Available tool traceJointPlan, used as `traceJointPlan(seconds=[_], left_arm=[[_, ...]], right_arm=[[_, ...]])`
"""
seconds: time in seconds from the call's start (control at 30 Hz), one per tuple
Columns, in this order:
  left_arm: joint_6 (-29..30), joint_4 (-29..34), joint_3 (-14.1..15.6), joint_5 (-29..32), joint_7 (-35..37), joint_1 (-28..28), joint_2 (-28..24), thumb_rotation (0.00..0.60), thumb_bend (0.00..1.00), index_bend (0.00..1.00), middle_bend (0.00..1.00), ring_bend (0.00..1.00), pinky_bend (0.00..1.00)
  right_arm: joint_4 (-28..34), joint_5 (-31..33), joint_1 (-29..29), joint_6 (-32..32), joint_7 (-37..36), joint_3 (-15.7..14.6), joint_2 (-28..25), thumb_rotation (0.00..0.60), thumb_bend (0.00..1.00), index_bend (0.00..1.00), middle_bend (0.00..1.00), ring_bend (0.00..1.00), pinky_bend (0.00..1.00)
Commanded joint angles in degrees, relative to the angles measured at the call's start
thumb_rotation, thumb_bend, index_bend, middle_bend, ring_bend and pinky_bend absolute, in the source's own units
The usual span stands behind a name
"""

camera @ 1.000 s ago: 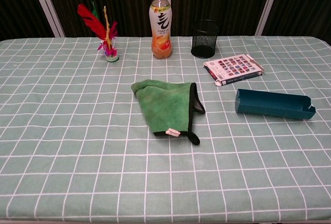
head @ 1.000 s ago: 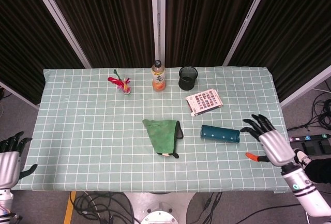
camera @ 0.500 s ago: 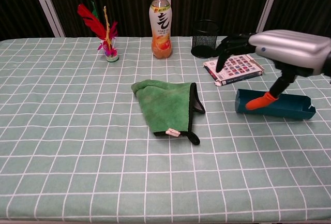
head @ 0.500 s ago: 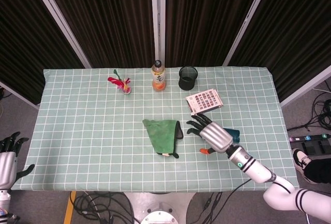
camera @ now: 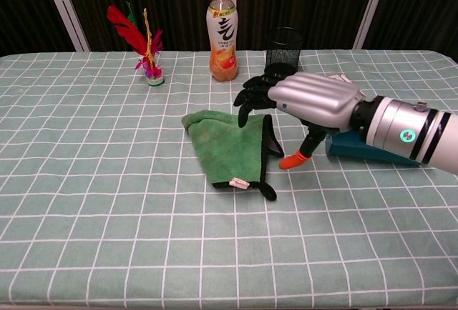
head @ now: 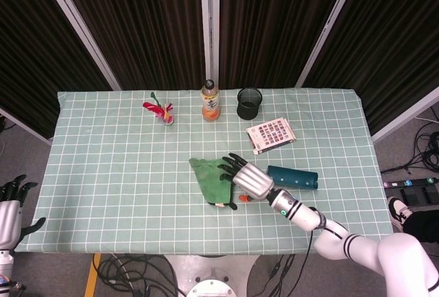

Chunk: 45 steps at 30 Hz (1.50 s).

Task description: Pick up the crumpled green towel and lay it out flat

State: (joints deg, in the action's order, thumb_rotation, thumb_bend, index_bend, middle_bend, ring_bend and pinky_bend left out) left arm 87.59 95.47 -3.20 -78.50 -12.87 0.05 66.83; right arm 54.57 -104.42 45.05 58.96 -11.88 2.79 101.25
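The crumpled green towel [head: 214, 179] [camera: 229, 148] lies folded in a rough wedge near the middle of the checked tablecloth, with a black edge and a small label at its near corner. My right hand [head: 248, 179] [camera: 304, 102] hovers over the towel's right edge, fingers spread, holding nothing; its orange-tipped thumb points down beside the black edge. My left hand [head: 12, 209] hangs off the table's left front corner, fingers apart and empty; the chest view does not show it.
A teal box [head: 293, 177] [camera: 372, 150] lies right of the towel, partly behind my right forearm. At the back stand a drink bottle [head: 210, 101], a black mesh cup [head: 250, 103], a feathered shuttlecock [head: 164, 112] and a patterned card box [head: 271, 134].
My right hand has swept leftward from the table's right side, past the teal box, and now hangs over the towel's right edge. The towel and left hand have hardly moved.
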Motion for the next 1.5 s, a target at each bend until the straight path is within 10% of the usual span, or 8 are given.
traceJointPlan(seconds=[0.03,0.6,0.97,1.23,1.5], left_arm=[[0.07,0.03,-0.06,0.15,0.08,0.08,0.00,0.600,0.16,0.30,0.24,0.19,0.21],[-0.68,0.15,0.06,0.92,1.36,0.26,-0.26,0.600,0.16,0.30,0.24,0.19,0.21],[-0.68,0.28,0.08,0.91,1.67,0.34,-0.46,0.600,0.16,0.30,0.24,0.19,0.21],[-1.80,0.13,-0.71,-0.26,3.43,-1.16,-0.68,0.600,0.15,0.30,0.24,0.19,0.21],[-5.00,-0.54,-3.03,-1.46,8.44,-5.08,0.65,0.600,0.14,0.30,0.24,0.19,0.21]], right_arm=[[-5.17,-1.26,1.56,2.43,-0.95,-1.48,3.89,0.600,0.00,0.30,0.14,0.00,0.00],[-22.60,-3.22,2.45,12.14,-6.52,-6.46,14.32,0.600,0.01,0.28,0.13,0.00,0.00],[-24.94,-1.31,3.84,13.84,-9.40,-6.18,16.59,0.600,0.34,0.55,0.26,0.02,0.00],[-21.97,2.29,5.70,12.88,-10.10,-3.09,15.86,0.600,0.44,0.78,0.33,0.06,0.00],[-12.96,8.59,10.37,7.99,-7.79,4.35,10.84,0.600,0.44,0.81,0.34,0.06,0.00]])
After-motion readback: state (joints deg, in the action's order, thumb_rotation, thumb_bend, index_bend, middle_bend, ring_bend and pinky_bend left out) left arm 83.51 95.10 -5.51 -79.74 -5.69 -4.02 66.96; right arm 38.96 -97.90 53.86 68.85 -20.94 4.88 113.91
